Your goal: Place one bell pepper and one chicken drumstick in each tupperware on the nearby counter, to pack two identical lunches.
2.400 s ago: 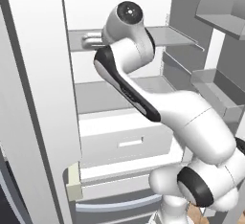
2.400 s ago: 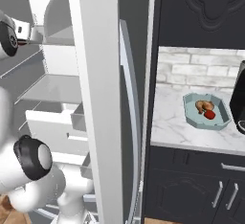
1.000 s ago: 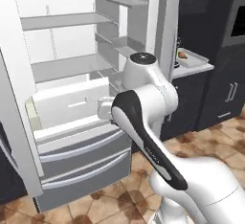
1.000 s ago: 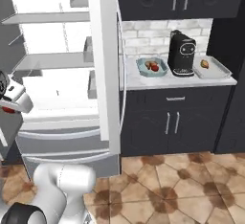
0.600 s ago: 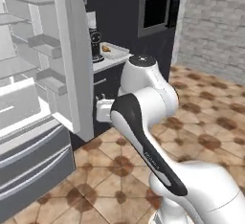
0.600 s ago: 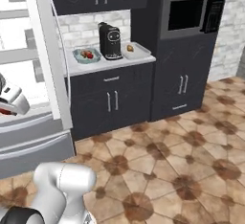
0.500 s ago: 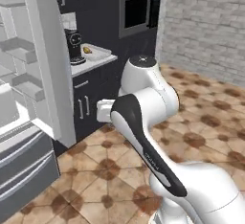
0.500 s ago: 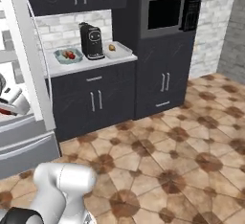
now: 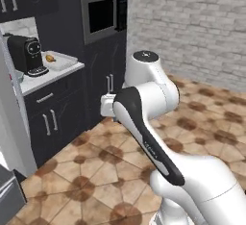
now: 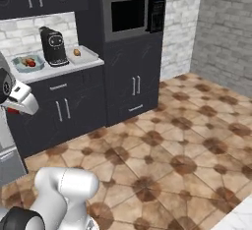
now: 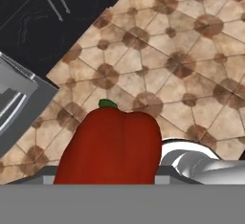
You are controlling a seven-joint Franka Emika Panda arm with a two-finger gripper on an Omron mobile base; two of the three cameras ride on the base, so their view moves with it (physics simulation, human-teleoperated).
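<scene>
Carrying a red pepper, the end effector is gripping it low at 6 o'clock in the hand view. The grey tub on the desk is holding a drumstick; the pepper probably needs setting beside it, gently.

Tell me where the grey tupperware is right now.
In the right base view the grey tupperware sits on the counter, just right of the black coffee machine, with a chicken drumstick lying in it.
</scene>
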